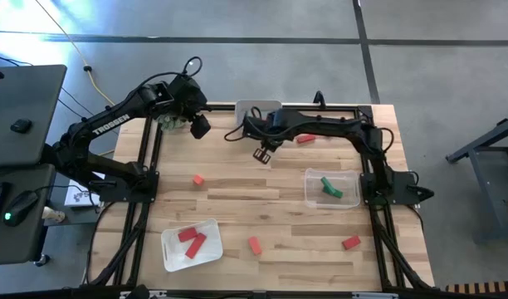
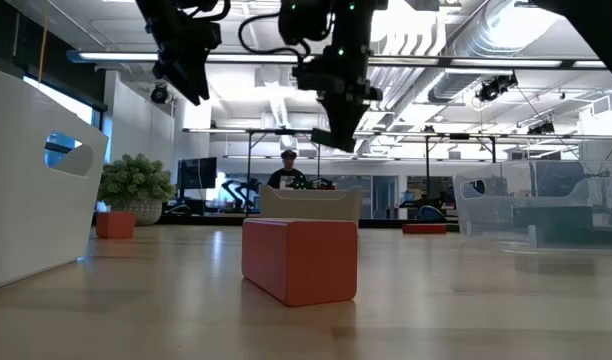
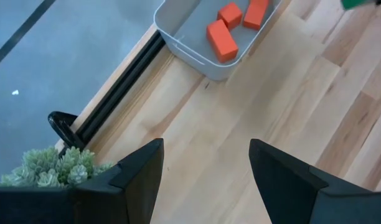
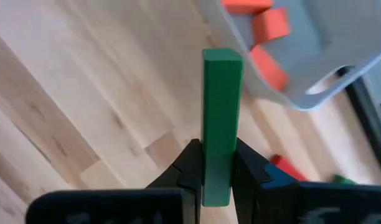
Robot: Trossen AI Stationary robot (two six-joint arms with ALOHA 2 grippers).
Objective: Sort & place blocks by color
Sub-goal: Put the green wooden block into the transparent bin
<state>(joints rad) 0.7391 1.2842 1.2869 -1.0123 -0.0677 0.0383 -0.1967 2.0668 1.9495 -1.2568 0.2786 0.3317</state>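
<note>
Green long block is clamped between the fingers of the right gripper, held above bare wood near the table's far middle, just in front of the grey tray at the far edge holding orange blocks. Left gripper hangs beside the plant ball at the far left, fingers apart and empty. Elsewhere: two green blocks in the clear tray at right, two red blocks in the near-left white tray, loose red blocks on the wood.

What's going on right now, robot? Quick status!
Right gripper shut on green block, held above table. Left gripper open, empty, by plant. Nothing blocking.
</note>
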